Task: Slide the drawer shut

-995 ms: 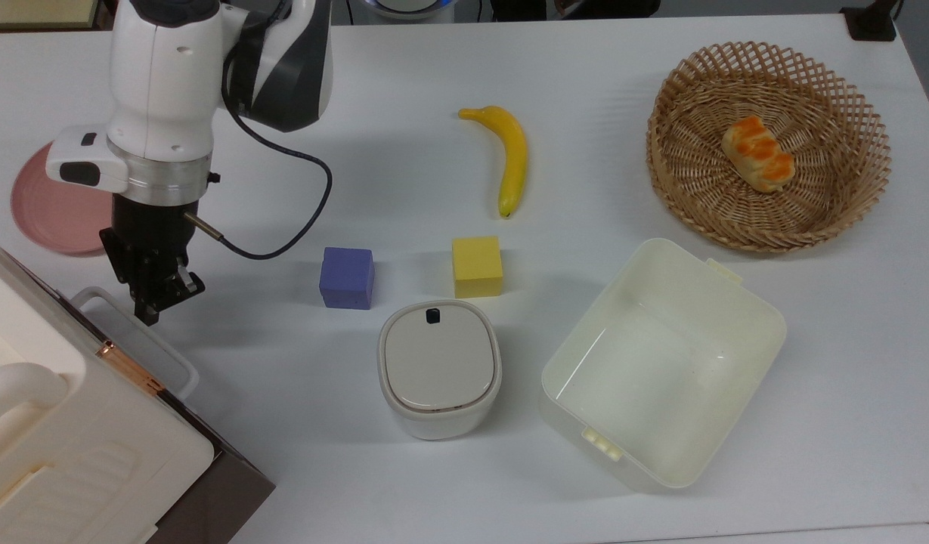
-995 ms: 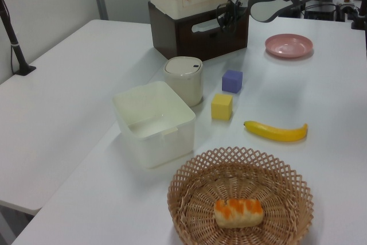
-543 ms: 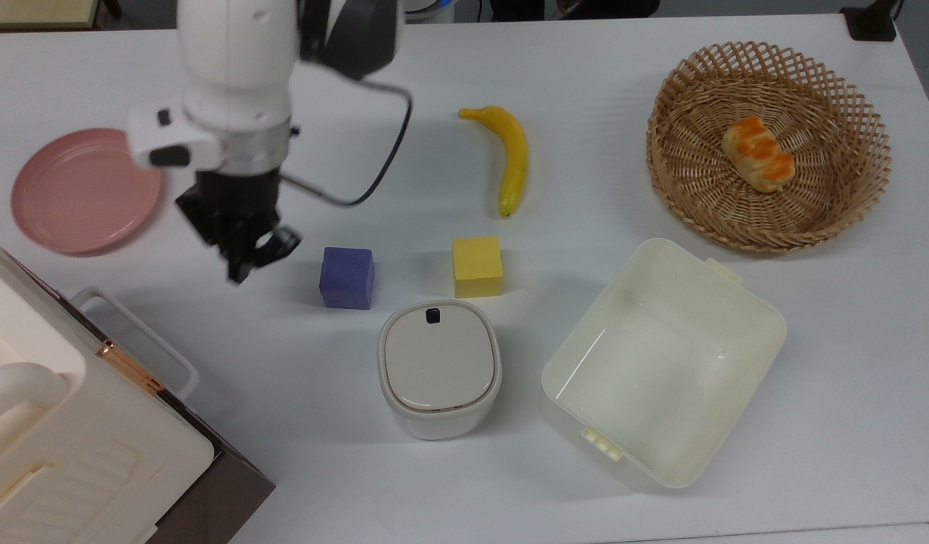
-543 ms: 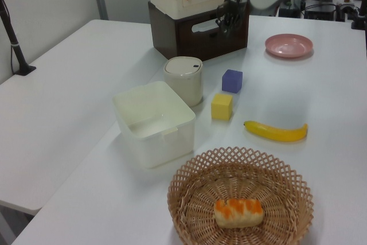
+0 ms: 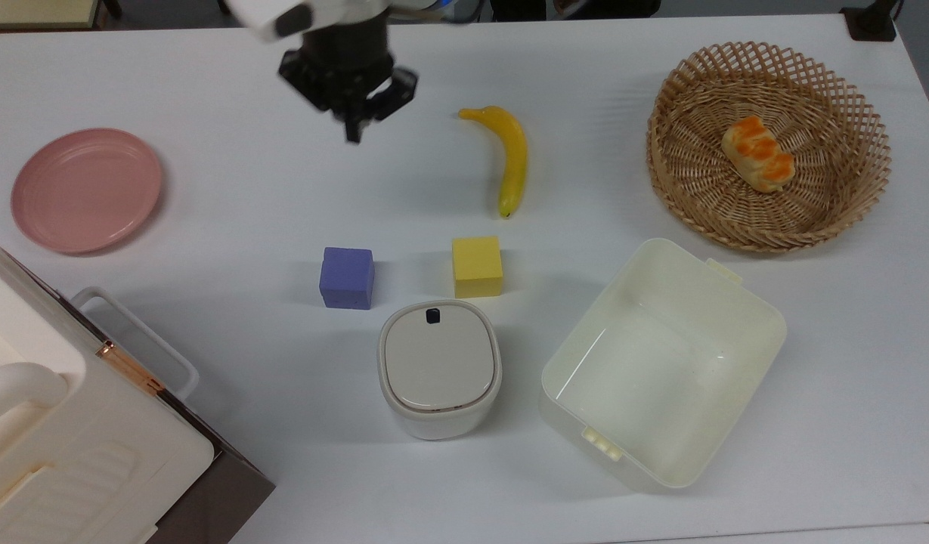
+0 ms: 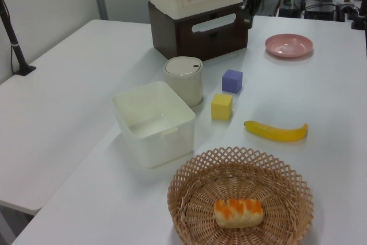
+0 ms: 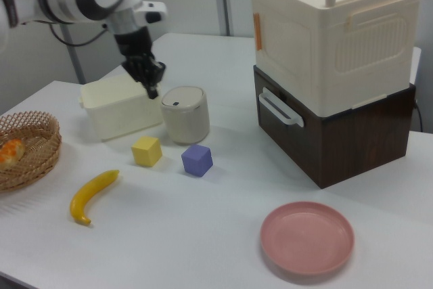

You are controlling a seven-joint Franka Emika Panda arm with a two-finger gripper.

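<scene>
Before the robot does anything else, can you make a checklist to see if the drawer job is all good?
1. Drawer pushed in, its front level with the cabinet's dark base: ok.
2. White handle free, nothing hooked on it: ok.
3. Gripper away from the drawer, up over the table near the banana: ok.
4. Gripper holding nothing: ok.
5. Fingers open or shut: almost fully shut.
6. Purple block, yellow block and pink plate standing apart from the drawer front: ok.
</scene>
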